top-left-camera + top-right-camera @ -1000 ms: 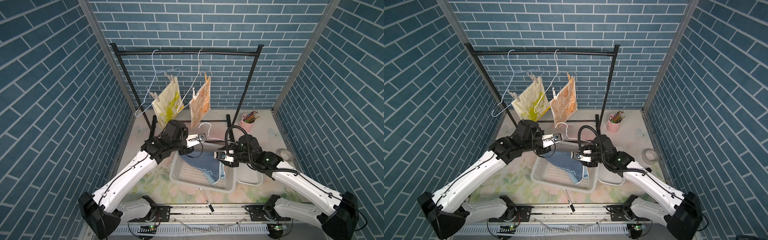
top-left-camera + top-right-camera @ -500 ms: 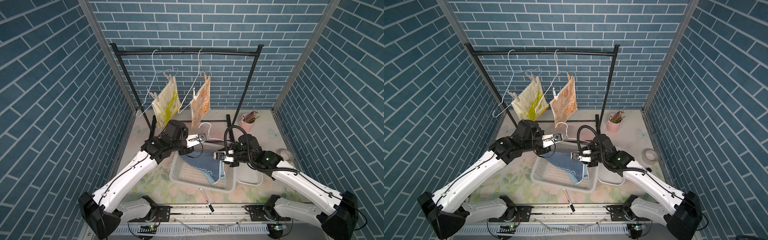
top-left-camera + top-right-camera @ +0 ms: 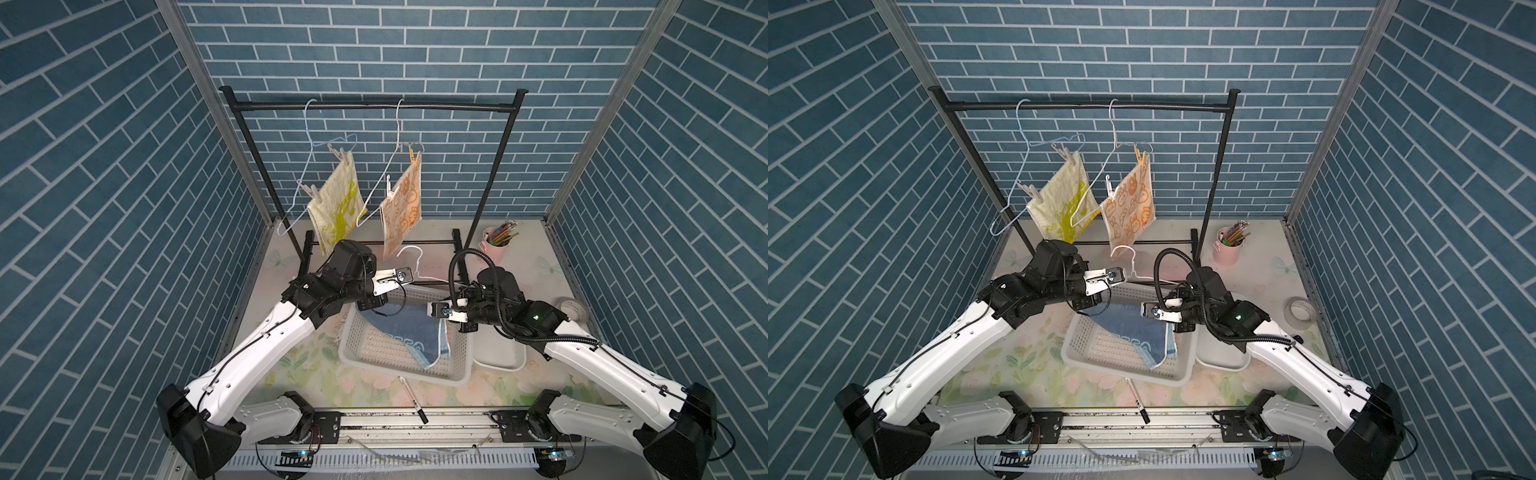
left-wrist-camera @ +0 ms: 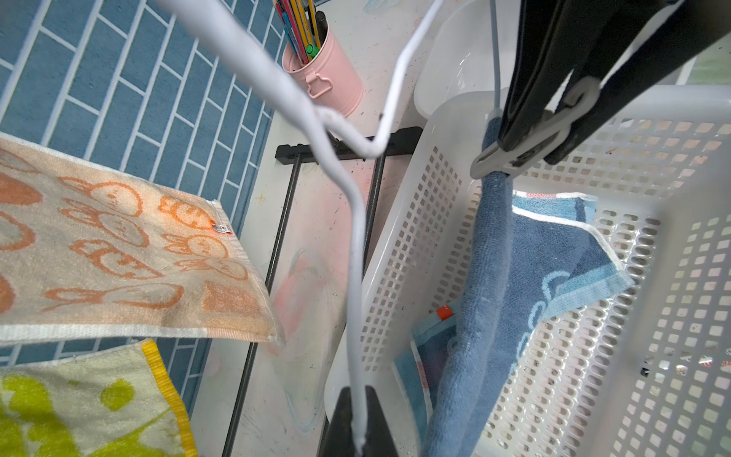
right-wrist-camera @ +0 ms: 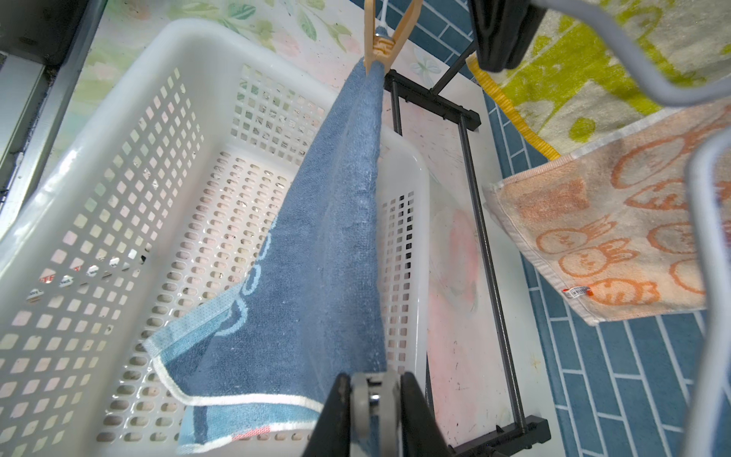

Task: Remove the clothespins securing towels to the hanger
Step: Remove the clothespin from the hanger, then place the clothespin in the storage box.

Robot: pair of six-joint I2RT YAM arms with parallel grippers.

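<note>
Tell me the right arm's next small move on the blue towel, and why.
Probably ease the right tool away from the white hanger, drawing the grey clothespin off the blue towel. Its fingers pinch the clothespin's handles, the left tool grips the hanger's wire, and the towel hangs into the basket, so a freed corner should drop there.

Left wrist view: white hanger point(image 4: 257, 65) blurred close to the lens; yellow towel point(image 4: 79, 411) cut by the picture's edge. Right wrist view: grey clothespin point(image 5: 370, 395), between the fingers of the right gripper point(image 5: 374, 382), cropped by the edge.
</note>
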